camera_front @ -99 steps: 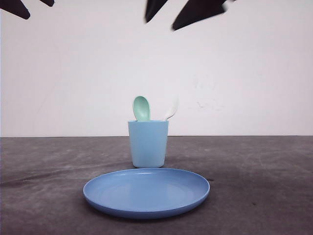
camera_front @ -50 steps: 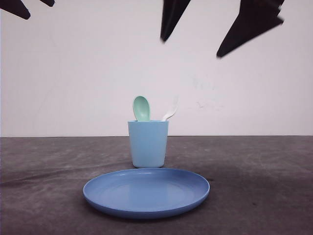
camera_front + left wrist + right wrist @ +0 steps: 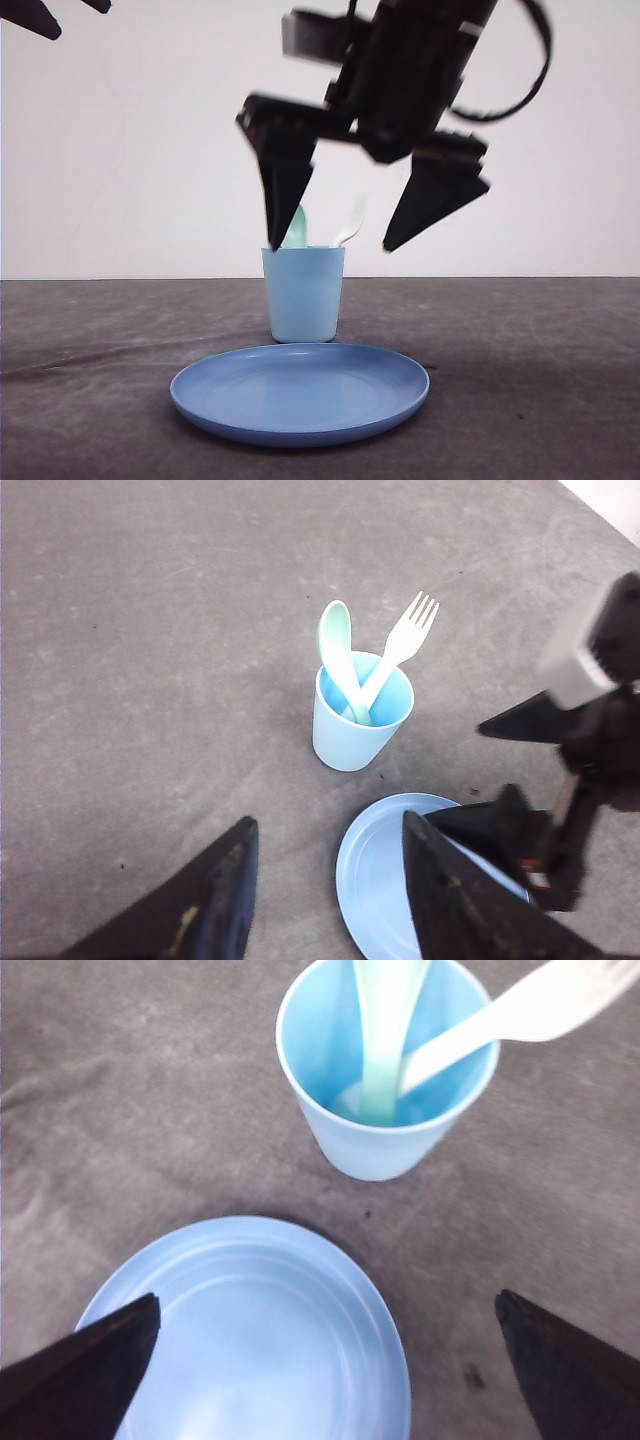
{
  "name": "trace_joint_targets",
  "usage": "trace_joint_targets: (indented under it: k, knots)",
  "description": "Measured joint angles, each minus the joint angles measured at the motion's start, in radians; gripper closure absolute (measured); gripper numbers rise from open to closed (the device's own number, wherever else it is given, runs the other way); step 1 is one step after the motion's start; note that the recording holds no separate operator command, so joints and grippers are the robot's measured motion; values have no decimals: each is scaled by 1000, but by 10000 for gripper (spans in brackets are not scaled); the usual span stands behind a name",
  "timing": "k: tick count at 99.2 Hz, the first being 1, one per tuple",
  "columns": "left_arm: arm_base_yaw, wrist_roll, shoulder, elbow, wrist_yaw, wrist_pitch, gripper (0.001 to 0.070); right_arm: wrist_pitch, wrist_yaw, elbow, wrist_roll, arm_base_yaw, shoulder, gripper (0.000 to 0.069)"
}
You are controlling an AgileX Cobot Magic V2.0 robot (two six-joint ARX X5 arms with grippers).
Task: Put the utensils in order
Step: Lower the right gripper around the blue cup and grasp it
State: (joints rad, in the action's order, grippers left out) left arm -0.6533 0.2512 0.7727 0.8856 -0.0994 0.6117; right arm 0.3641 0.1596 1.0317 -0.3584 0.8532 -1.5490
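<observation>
I have the right claw (image 3: 328, 245) over the middle of the table, its two fingers spread wide and empty, one fingertip (image 3: 272, 240) hanging just above the near rim of the cup (image 3: 303, 295). The fork (image 3: 397, 652) and the spoon (image 3: 340, 658) both stand in that cup, handles down and crossed inside it, heads sticking out above the rim. In the right wrist view I see the spoon's handle (image 3: 383, 1030) running nearly straight down to the cup's bottom, while the fork's handle (image 3: 505, 1015) leans out over the rim at a much flatter angle. The plate (image 3: 300, 392) lies bare just in front of the cup, toward my edge of the table.

What matters for the next move, as I judge it, is that both pieces sit below and slightly beyond the right claw, their long axes rising up toward it. So a grab wants the fingers to straddle one head from above. The spoon bowl, on the left of the cup, is nearest one fingertip. The left claw (image 3: 325, 880) hangs open too, high and farther back, so the right arm is the closer one.
</observation>
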Motion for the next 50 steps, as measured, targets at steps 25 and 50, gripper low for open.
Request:
trace_joint_targets:
  k: [25, 50]
  knots:
    - [0, 0, 0, 0, 0, 0, 440, -73, -36, 0, -19, -58, -85, 10]
    - [0, 0, 0, 0, 0, 0, 440, -157, -130, 0, -26, -85, -130, 10]
